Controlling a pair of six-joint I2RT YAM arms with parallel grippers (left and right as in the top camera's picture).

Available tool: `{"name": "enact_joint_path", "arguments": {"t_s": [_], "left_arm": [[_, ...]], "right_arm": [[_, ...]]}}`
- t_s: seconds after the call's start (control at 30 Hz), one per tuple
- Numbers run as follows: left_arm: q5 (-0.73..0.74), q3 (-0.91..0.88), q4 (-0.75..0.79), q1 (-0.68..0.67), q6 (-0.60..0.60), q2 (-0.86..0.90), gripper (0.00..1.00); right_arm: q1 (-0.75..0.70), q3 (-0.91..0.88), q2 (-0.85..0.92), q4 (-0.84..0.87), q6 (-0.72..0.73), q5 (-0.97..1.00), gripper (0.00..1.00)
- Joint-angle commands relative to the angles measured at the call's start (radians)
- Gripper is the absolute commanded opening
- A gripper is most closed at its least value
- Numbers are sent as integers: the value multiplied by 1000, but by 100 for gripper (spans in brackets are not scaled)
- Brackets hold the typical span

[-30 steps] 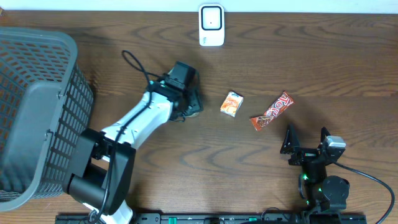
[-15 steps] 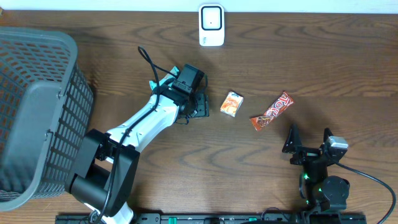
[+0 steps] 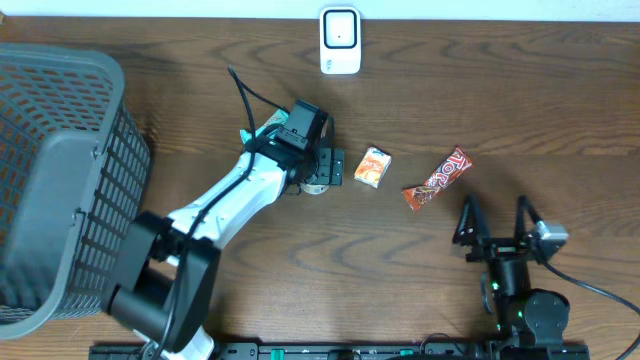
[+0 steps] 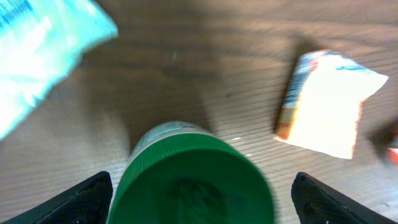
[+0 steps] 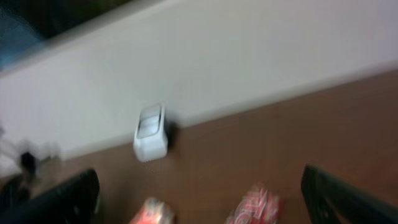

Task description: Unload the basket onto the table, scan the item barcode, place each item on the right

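A bottle with a green cap [image 4: 196, 180] stands on the table between the fingers of my left gripper [image 4: 202, 200], which is open, with a gap on each side of the cap. From overhead the left gripper [image 3: 322, 170] covers most of the bottle [image 3: 315, 186]. The white barcode scanner [image 3: 340, 40] stands at the table's far edge and shows blurred in the right wrist view [image 5: 151, 132]. My right gripper [image 3: 497, 225] stands open and empty near the front right.
A small orange packet [image 3: 373, 167] lies just right of the left gripper, with a red candy bar [image 3: 438, 178] beyond it. A light blue packet [image 4: 37, 50] lies left of the bottle. A large grey basket [image 3: 60, 180] fills the left side.
My left arm has shifted only slightly and its jaws have spread wider around the bottle. The right gripper has tilted slightly.
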Motion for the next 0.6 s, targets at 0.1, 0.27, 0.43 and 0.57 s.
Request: {"name": "enact_joint_path", "arguments": {"t_s": [0.1, 0.27, 0.43, 0.57], "left_arm": [[-172, 113, 11, 58, 85, -359, 92], [-473, 113, 2, 98, 85, -620, 92], [-526, 113, -28, 138, 135, -805, 93], [-626, 113, -69, 170, 123, -915, 92]], "right_arm": [[10, 264, 189, -279, 6, -98, 99], [46, 636, 558, -445, -103, -96, 99], [155, 1022, 1043, -663, -108, -177, 99], [214, 1220, 1328, -695, -107, -409, 99]]}}
